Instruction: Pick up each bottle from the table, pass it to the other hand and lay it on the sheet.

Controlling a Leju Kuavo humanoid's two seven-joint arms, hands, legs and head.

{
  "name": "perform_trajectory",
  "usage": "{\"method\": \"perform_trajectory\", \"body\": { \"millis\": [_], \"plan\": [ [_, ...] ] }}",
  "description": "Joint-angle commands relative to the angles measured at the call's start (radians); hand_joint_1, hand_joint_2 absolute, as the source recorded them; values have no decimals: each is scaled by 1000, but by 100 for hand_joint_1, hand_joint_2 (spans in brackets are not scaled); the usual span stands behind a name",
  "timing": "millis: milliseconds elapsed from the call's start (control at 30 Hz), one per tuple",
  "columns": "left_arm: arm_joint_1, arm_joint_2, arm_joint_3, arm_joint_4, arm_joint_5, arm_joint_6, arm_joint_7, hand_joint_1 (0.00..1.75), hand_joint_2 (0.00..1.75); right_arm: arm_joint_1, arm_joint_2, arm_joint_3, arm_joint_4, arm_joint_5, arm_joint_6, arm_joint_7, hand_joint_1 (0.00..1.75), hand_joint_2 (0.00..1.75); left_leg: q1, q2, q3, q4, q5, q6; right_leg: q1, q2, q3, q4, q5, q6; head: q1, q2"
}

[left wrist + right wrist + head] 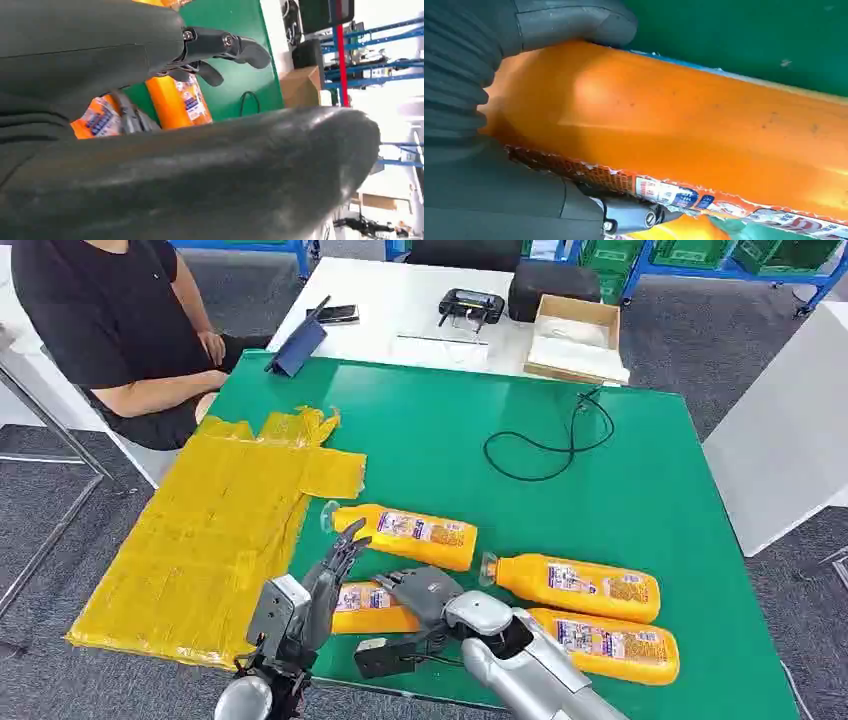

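Near the front edge of the green surface [640, 490], beside the yellow sheet [215, 540], the right hand [425, 592] grips an orange bottle [368, 608]; the right wrist view shows its thumb over the top of the bottle's body and its darker fingers [634, 216] under the label, so the fingers are closed on that bottle. Whether the bottle is lifted off the surface or rests on it cannot be told. The left hand [325, 585] stands upright at the end of this bottle nearest the sheet, its fingers [240, 47] spread apart and holding nothing; whether they touch the bottle cannot be told.

Three more orange bottles lie on their sides on the surface. One [410, 535] is just beyond the held bottle, its clear cap pointing toward the sheet. A second [575, 585] and a third [610, 645] lie side by side, farther from the sheet than the held bottle.

Well to the right of the sheet, a black cable [550, 440] loops on the green surface. A person in a black shirt [110, 310] sits past the sheet's far corner.
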Motion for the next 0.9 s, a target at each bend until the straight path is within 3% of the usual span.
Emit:
{"method": "perform_trajectory", "body": {
  "millis": [33,100,133,200,267,433,500,567,667,733,767,900],
  "plan": [
    [-36,-16,22,41,17,42,7,0,0,50,12,16,177,-31,-31,82,175,175,1,-4,1,-3,2,-3,1,-1,3,-3,1,-3,-1,0],
    [-7,-45,57,-53,-26,188,-40,0,0,120,3,-100,91,-108,-111,153,175,175,2,-5,1,-2,2,-2,2,-1,3,-3,0,-2,-1,0],
    [9,-67,80,-102,-101,348,-99,0,0,182,0,-189,19,-191,-156,177,175,175,2,-4,2,-1,1,-2,2,-1,4,-3,0,-2,0,0],
    [44,-92,109,-188,-132,577,-197,0,0,292,-14,-290,-130,-322,-200,181,175,175,3,-7,1,0,1,-2,3,-4,4,-2,-1,-2,0,0],
    [69,-94,122,-256,-79,699,-263,0,0,384,-10,-365,-260,-485,-193,170,175,175,3,-5,1,0,0,-2,2,-2,4,-1,-1,-2,-1,0],
    [72,-78,115,-252,-63,713,-268,0,0,396,-21,-350,-295,-499,-192,187,175,175,2,-8,0,0,0,-2,1,-2,4,-1,-3,-2,0,0],
    [78,-82,132,-252,7,800,-347,0,0,444,-13,-391,-328,-692,-197,130,175,175,1,-7,-2,0,0,-2,1,-1,3,-1,-2,-2,0,0],
    [86,-76,144,-235,22,818,-338,0,0,476,-38,-377,-355,-795,-194,99,175,175,2,-8,-3,0,0,-3,1,-1,3,-1,-2,-3,0,0],
    [87,-70,146,-206,38,799,-319,0,0,496,-55,-349,-391,-836,-217,73,175,175,1,-8,-2,-1,0,-2,1,-2,2,-2,-2,-2,0,0],
    [92,-48,124,-185,107,671,-236,0,0,501,-62,-320,-433,-847,-237,52,175,175,1,-6,-5,0,0,-1,1,-1,1,-1,-2,-1,0,0],
    [93,-37,110,-165,106,620,-180,0,175,505,-64,-309,-454,-836,-253,44,175,175,1,-6,-7,0,0,-2,1,0,1,-1,-1,-2,0,0],
    [110,37,25,-62,339,155,86,0,175,541,-82,-277,-538,-805,-274,19,175,175,0,-5,-7,-1,2,0,0,-1,6,-1,-1,-1,0,0]
  ]
}}
